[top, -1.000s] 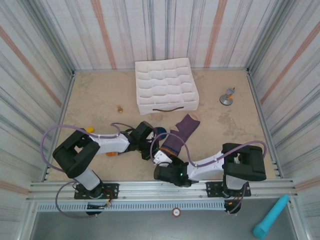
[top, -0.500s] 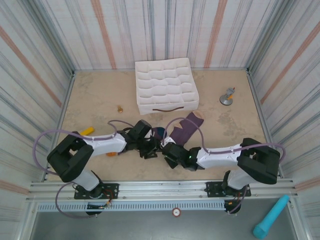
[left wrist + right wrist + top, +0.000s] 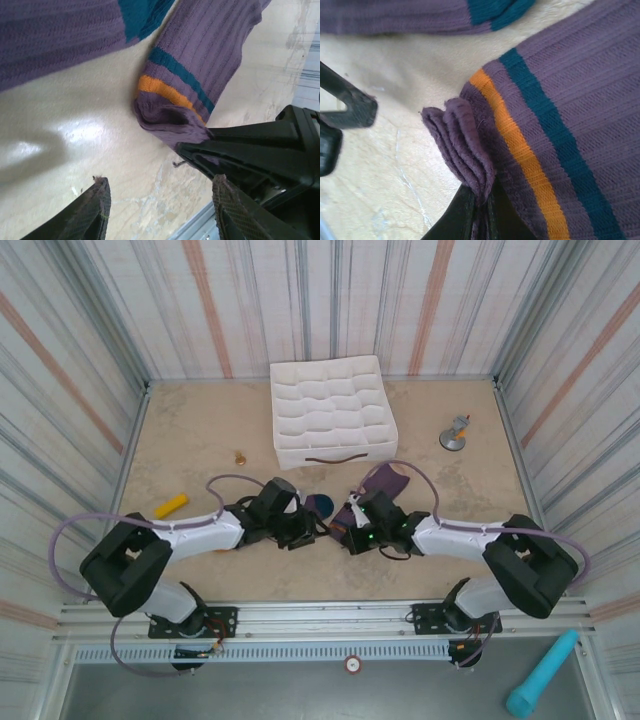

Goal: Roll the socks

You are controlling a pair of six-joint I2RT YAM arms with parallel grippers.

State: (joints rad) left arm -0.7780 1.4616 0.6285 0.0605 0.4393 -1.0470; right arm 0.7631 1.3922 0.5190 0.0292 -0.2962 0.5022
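Socks (image 3: 382,481) lie mid-bench (image 3: 200,430), just in front of the white box (image 3: 330,410), with a teal toe (image 3: 320,505) poking out on their left. My right hand (image 3: 481,194) is clamped on the bunched purple cuff of one sock, just below its orange and teal bands. The fabric is folded into several layers between the fingers. My left hand (image 3: 160,180) sits just beside that cuff, facing the right hand. Its fingers are apart, with bare bench between them and nothing gripped. I can see a yellow piece (image 3: 170,505) well off to the left and a small metal stand (image 3: 455,433) near the right wall.
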